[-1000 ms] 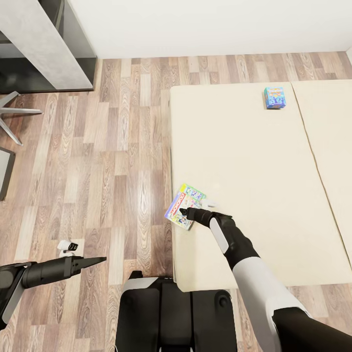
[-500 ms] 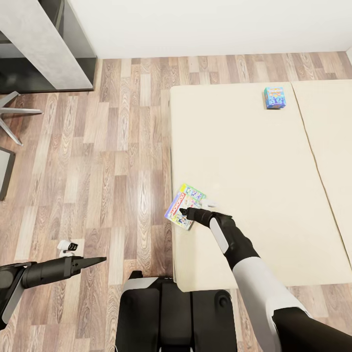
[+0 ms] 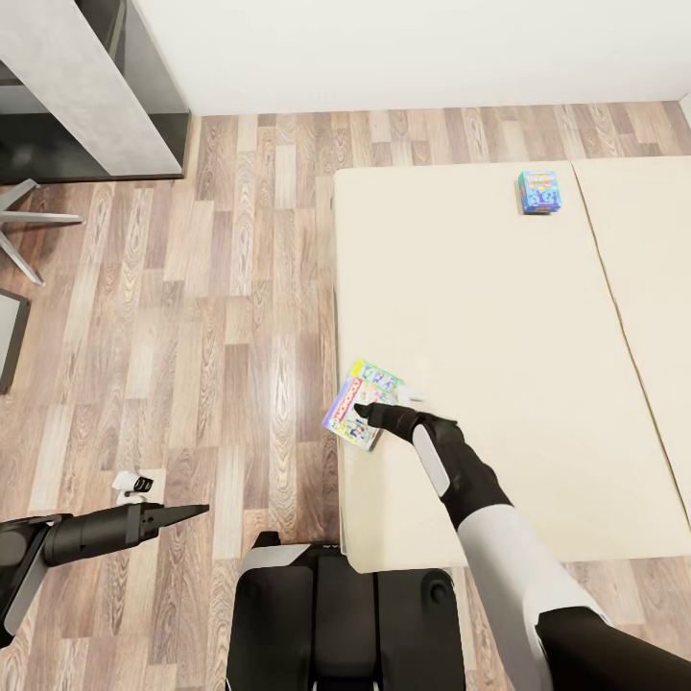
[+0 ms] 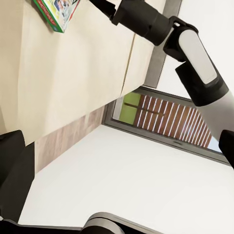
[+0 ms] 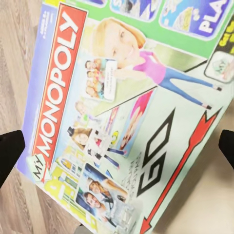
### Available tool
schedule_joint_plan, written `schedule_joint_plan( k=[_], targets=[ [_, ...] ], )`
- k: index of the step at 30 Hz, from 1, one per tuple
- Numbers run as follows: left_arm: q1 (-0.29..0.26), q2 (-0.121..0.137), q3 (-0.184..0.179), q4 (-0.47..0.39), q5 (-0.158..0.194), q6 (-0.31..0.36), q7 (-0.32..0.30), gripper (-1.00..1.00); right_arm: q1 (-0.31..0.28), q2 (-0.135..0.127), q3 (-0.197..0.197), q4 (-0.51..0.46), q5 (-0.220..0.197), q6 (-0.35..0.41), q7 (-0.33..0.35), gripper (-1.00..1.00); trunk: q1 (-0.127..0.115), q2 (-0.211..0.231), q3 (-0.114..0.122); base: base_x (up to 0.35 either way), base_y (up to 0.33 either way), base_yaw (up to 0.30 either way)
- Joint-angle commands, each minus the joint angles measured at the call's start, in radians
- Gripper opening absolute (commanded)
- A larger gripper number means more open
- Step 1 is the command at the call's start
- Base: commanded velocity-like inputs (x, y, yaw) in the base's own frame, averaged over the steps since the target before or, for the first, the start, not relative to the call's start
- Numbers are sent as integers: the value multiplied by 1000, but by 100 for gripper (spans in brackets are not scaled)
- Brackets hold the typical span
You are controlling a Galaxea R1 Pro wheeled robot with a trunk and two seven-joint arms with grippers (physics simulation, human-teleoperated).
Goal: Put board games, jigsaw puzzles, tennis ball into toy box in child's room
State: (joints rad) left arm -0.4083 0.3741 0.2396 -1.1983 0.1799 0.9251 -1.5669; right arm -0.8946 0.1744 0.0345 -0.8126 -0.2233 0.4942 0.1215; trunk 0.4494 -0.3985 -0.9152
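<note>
Nothing looks packed yet: the right gripper (image 3: 363, 411), jaws spread wide, hangs over the Monopoly game (image 3: 363, 403) at the bed's (image 3: 499, 336) near-left edge, the blue game (image 3: 538, 190) lies far right, and the left gripper's (image 3: 197, 510) opening cannot be told.

Right arm: stretched forward, wrist angled down.
Right pincer (image 3: 363, 413): jaws spread wide, dark fingertips (image 5: 10, 148) apart.
Left arm: low, extended sideways.
Left pincer (image 3: 187, 512): closure unclear.
</note>
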Motion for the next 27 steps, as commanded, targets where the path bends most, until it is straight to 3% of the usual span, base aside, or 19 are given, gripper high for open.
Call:
schedule_joint_plan(
  k=[1, 15, 27],
  targets=[
    [0, 0, 0, 0, 0, 11, -4, 100, 1, 0, -1, -3, -1, 5, 1, 100, 1, -2, -1, 0, 0, 0],
    [0, 2, 1, 0, 0, 11, -4, 100, 23, -5, -3, -56, -11, 14, 3, 100, 1, -2, -1, 0, 0, 0],
    [0, 2, 1, 0, 0, 11, -4, 100, 57, -10, -5, -81, -16, 17, 8, 100, 1, -2, 15, 0, 0, 0]
  ],
)
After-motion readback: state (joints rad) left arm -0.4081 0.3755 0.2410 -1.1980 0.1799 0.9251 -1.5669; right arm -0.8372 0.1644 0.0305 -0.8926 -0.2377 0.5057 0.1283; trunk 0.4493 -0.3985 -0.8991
